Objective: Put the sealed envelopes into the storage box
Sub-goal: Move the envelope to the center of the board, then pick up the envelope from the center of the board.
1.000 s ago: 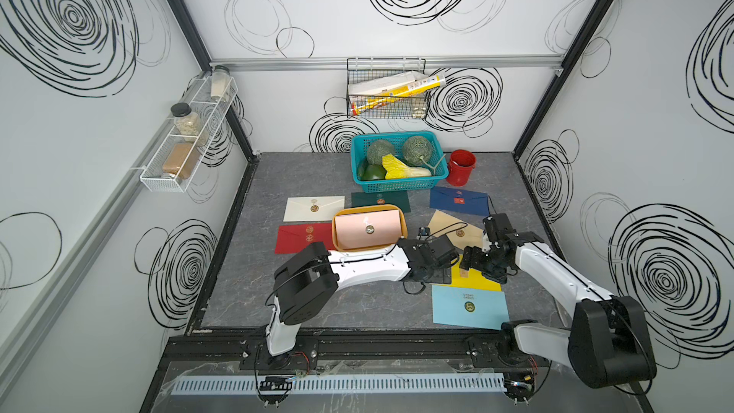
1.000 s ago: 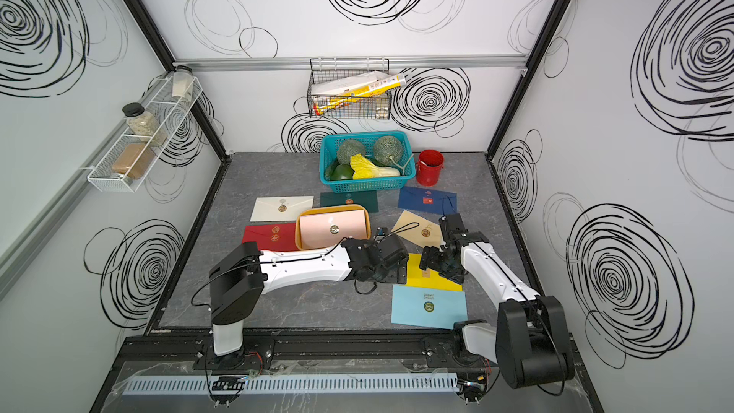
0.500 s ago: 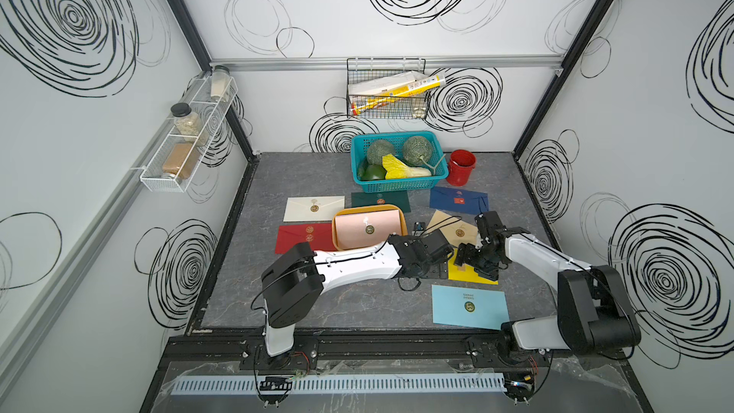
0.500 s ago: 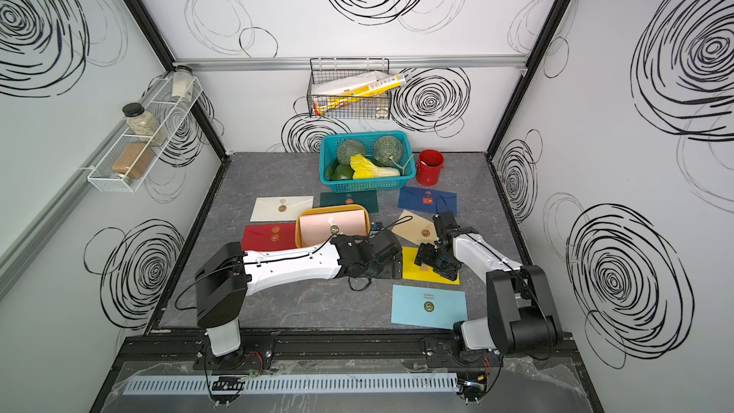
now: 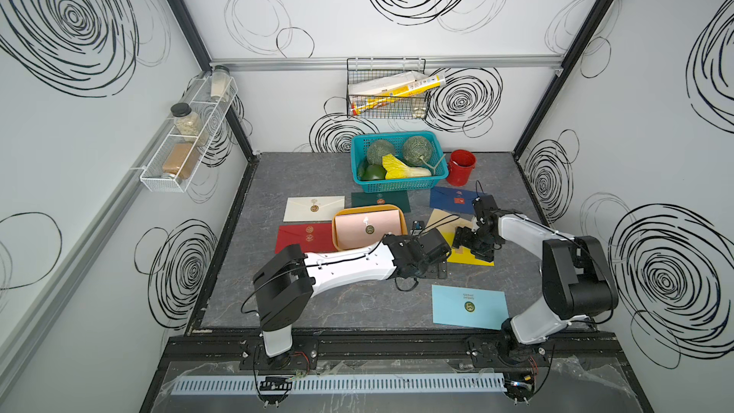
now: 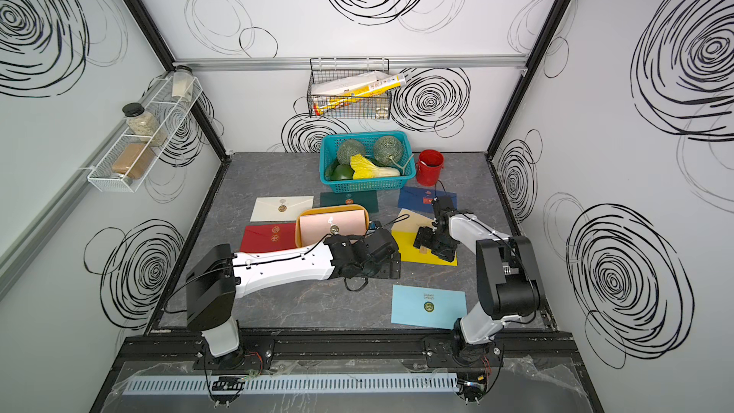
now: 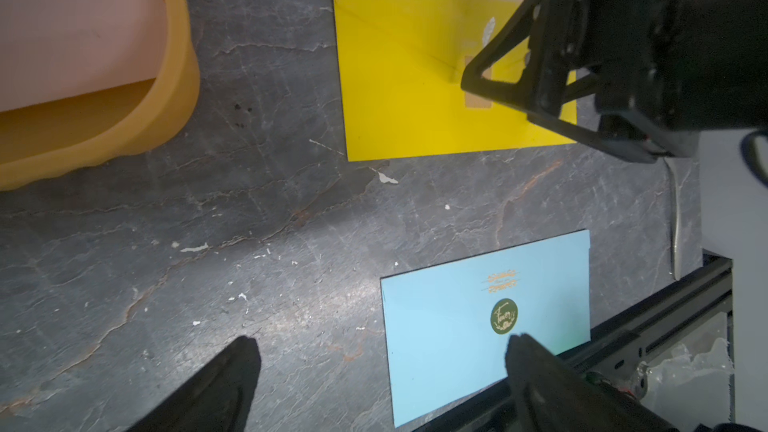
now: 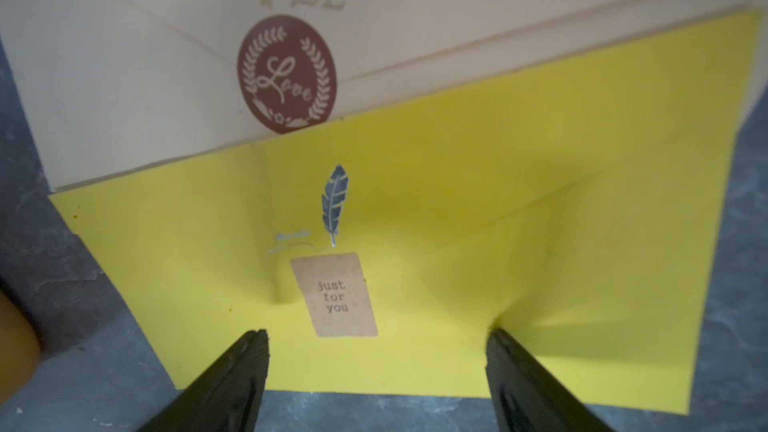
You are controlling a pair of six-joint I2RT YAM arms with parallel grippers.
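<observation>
1. Storage box (image 5: 368, 207): orange-yellow tub with rounded corners, standing upright near the middle of the tabletop (image 5: 302, 176); seen in both top views.
2. Pink envelope (image 5: 353, 230): lying inside the storage box, seal side up.
3. Red envelope (image 5: 304, 237): flat on the tabletop, just beside the box's left wall.
4. White envelope (image 5: 313, 208): flat, behind the red envelope, near the box's far left corner.
5. Dark green envelope (image 5: 380, 199): between the box and the teal basket (image 5: 397, 184).
6. Navy envelope (image 5: 452, 200): right of the dark green one, in front of the red bucket (image 5: 460, 168).
7. Beige envelope (image 8: 124, 89): right of the box, with a round brown seal; its near edge lies under item 8.
8. Yellow envelope (image 8: 415, 222): overlapping the beige one; it has a feather print and a small brown tag.
9. Light blue envelope (image 5: 470, 307): closest to the front edge, well apart from the box; green seal up.
10. Right end effector (image 8: 378, 336): jaws wide, holding nothing, tips down at the yellow envelope either side of the tag; the paper creases around one fingertip.
11. Left end effector (image 7: 382, 351): jaws spread wide, empty, well above the tabletop between the box and the light blue envelope.
</observation>
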